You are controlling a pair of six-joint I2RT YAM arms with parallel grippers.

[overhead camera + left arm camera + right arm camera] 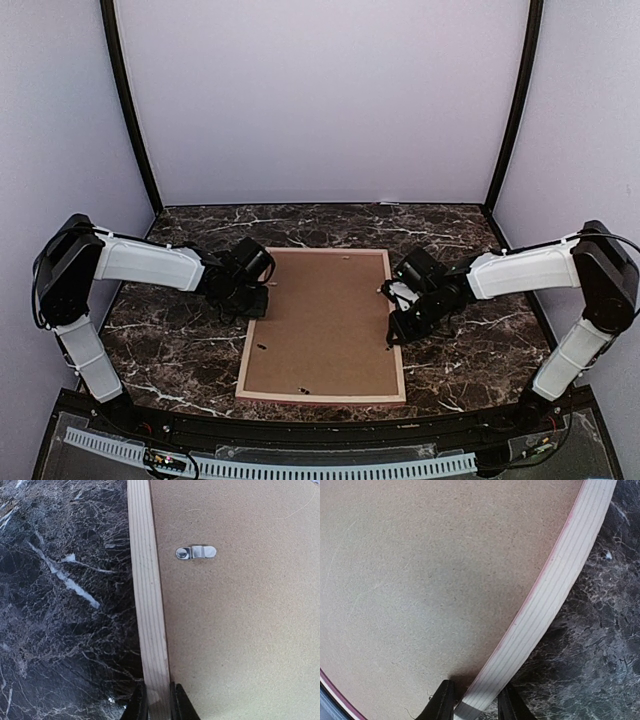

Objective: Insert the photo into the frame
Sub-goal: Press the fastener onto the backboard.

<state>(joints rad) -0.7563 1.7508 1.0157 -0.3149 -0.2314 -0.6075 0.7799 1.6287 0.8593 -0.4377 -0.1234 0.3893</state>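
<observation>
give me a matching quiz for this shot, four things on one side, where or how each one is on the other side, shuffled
Things
1. backing panel
2. metal clip
3. left gripper
4. right gripper

Place or state
a. astride the right rail of the frame, jaws not tight on it
b. brown, lying inside the frame
c. shut on the frame's left rail
d. silver, on the backing panel near the left rail

Pairs: 1-b, 2-d, 3-c, 4-a
</observation>
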